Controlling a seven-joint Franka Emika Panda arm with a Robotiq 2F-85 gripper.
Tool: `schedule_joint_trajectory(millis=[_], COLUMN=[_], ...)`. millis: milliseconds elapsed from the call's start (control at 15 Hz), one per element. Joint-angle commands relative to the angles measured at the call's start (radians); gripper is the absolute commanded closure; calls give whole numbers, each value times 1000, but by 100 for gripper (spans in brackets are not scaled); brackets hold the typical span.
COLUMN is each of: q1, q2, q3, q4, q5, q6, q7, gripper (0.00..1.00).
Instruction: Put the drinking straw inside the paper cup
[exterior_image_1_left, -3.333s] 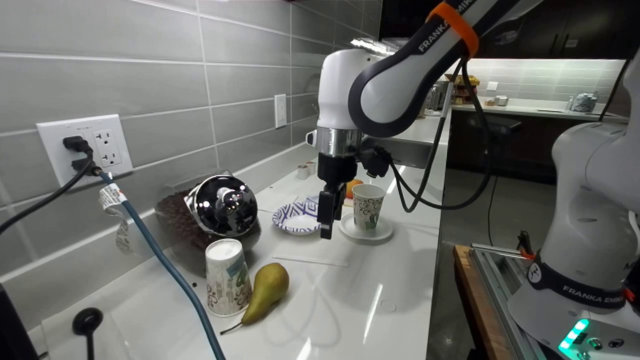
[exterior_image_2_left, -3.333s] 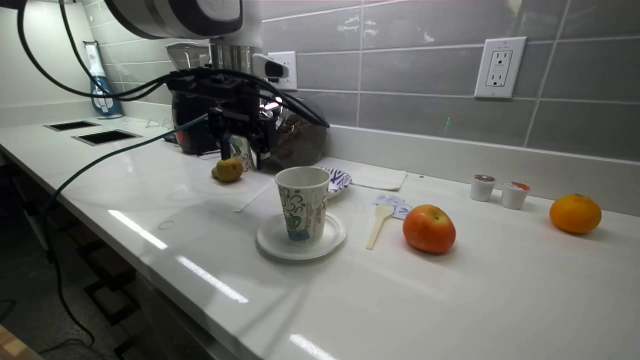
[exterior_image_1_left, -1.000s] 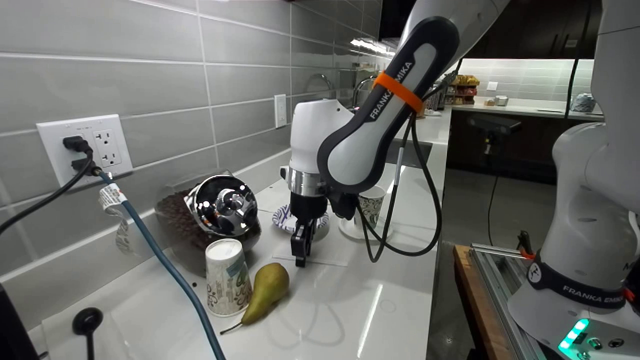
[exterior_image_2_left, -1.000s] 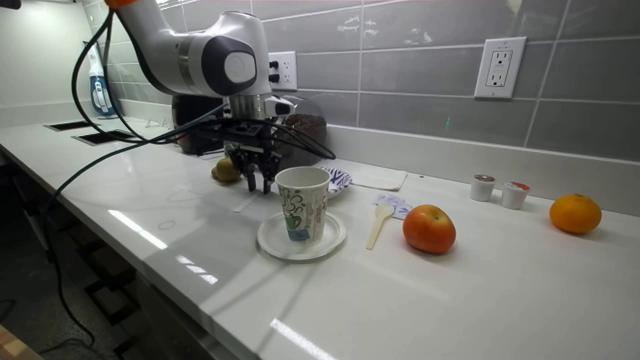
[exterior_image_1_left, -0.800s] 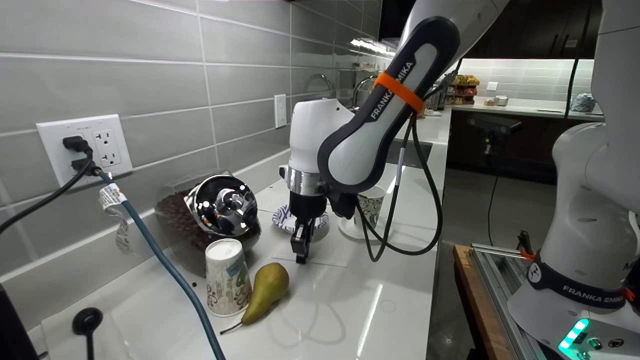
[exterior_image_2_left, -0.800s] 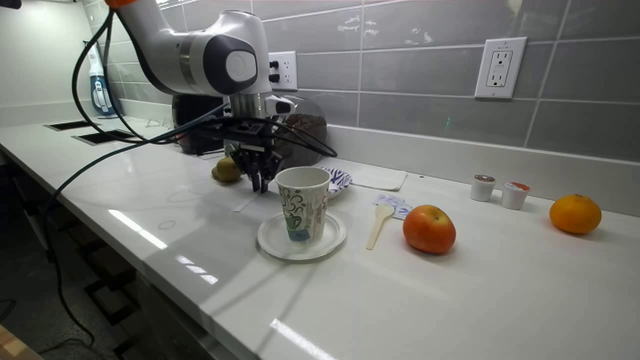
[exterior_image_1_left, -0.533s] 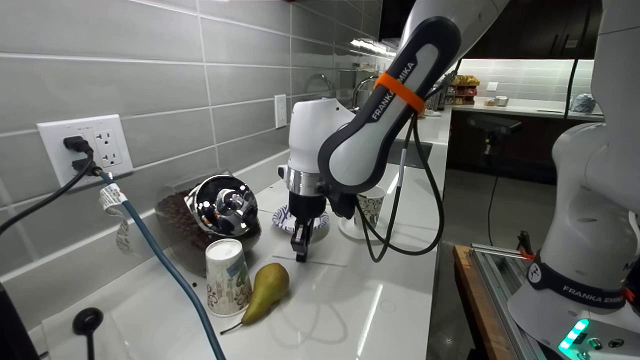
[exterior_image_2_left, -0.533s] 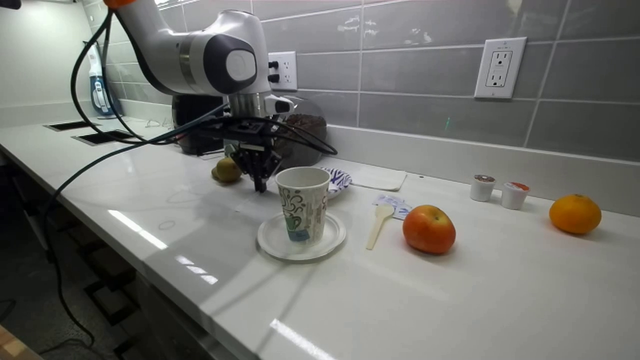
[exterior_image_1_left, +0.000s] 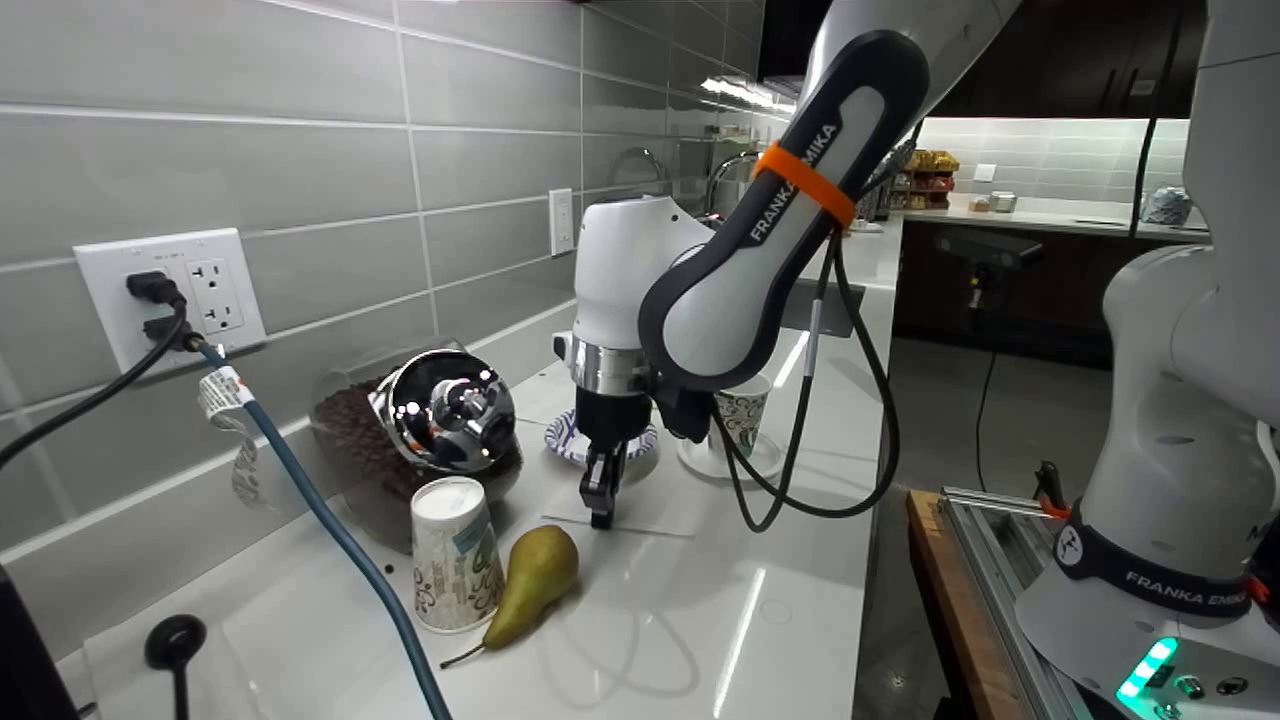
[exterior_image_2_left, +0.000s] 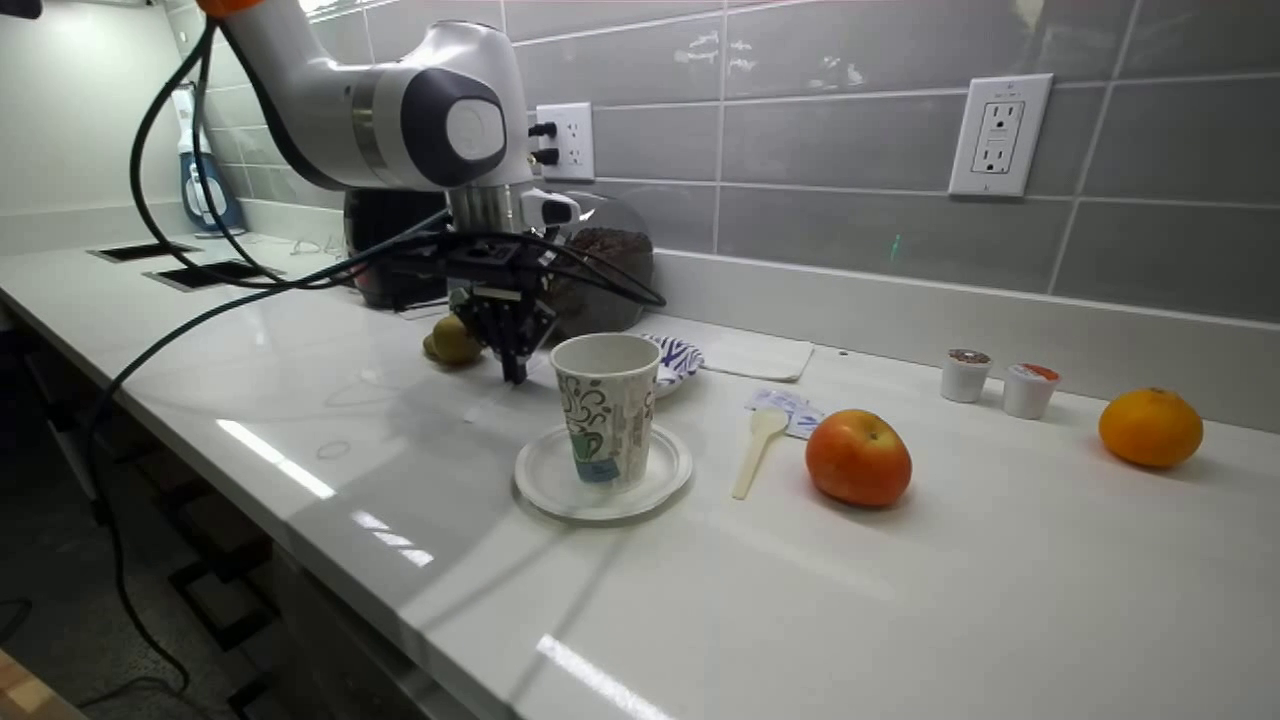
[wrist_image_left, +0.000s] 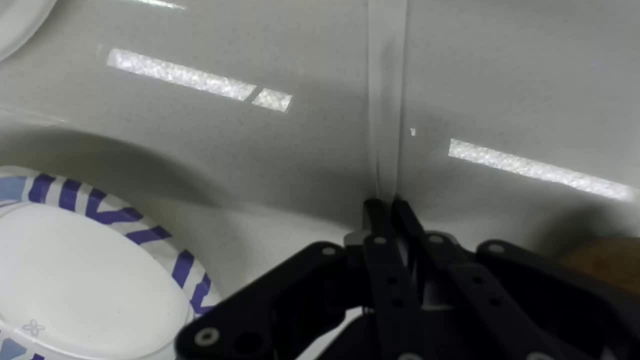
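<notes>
A: How's the gripper, pls?
B: Clamped on the straw, jaws pressed tog. around it. In the wrist view the pale strip runs up past the top edge.
A: Is it off the counter?
B: Can't tell; gripper points straight down & it's v. low there (FWIW, an exterior view shows straw poking out both sides of it).
A: OK, & the paper cup?
B: Upright on the small white plate, seen in both exterior views. Scroll print on its side, blue patch nr the foot. Straw's outside it. In an exterior view the arm hides part of the cup.
A: What's nr the gripper?
B: Pear on one side, just beside an upside-down cup; blue-purple patterned bowl on the other. Clear jar w/ a shiny lid sits by the tiled wall.
A: Anything else on top?
B: Yep: apple, pale spoon lying nr it, some flat packets, two small pods & an orange farther along.
</notes>
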Motion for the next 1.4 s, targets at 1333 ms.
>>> schedule_joint_trajectory(millis=[1333], q1=[-14], q2=[-338], q3=[31], q4=[-211], q5=[-10], q6=[-54], q7=[317], gripper=[62])
